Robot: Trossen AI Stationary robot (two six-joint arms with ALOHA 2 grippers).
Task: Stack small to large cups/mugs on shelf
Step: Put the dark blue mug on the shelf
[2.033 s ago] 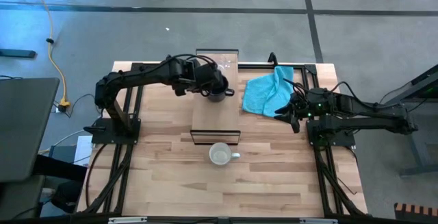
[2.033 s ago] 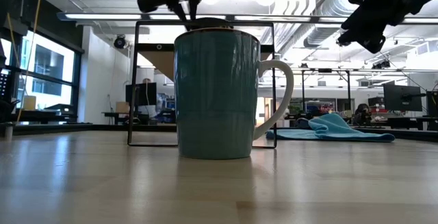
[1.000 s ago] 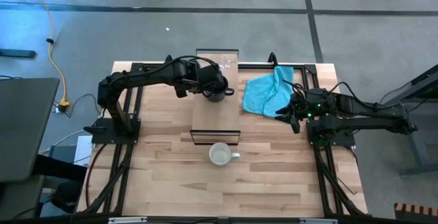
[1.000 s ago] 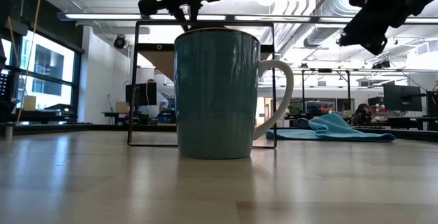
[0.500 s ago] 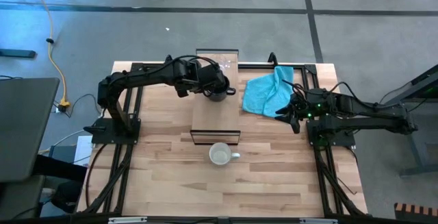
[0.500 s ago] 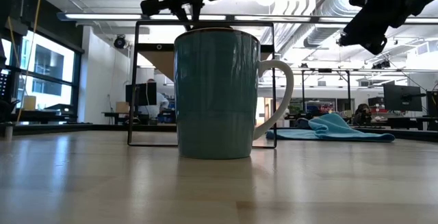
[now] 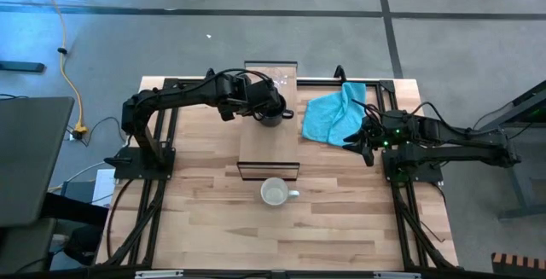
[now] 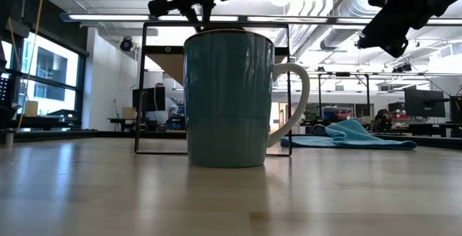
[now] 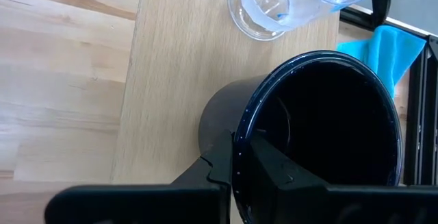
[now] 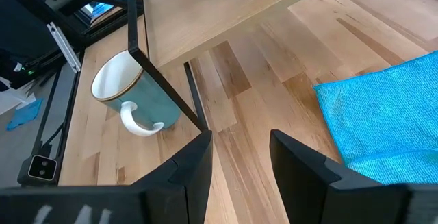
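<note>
A black mug [image 7: 270, 113] is on the light-wood shelf [image 7: 269, 142], near its far half. My left gripper [image 7: 261, 108] is shut on the mug's rim. A small clear glass cup [image 9: 265, 6] stands on the shelf's far end, just beyond the black mug. A handled mug [image 7: 275, 194], white inside and teal outside, stands on its base on the table in front of the shelf's near end; it fills the low view [image 8: 229, 99]. My right gripper [image 10: 239, 142] is open and empty above the table's right side, beside a turquoise cloth [image 7: 333, 113]. My left gripper pinches the black mug's rim wall [image 9: 239, 138] on the side toward the table's left. One finger [image 9: 270, 166] is inside the mug and one [image 9: 217, 166] outside. The fingers come from above and the left. The mug stands upright; whether its base rests on the shelf, I cannot tell.
The shelf's dark frame [image 8: 143, 84] stands on the table with open space beneath the board. The turquoise cloth lies crumpled at the far right [image 10: 383, 114]. Bare wooden table [image 7: 281, 236] lies in front of the teal mug.
</note>
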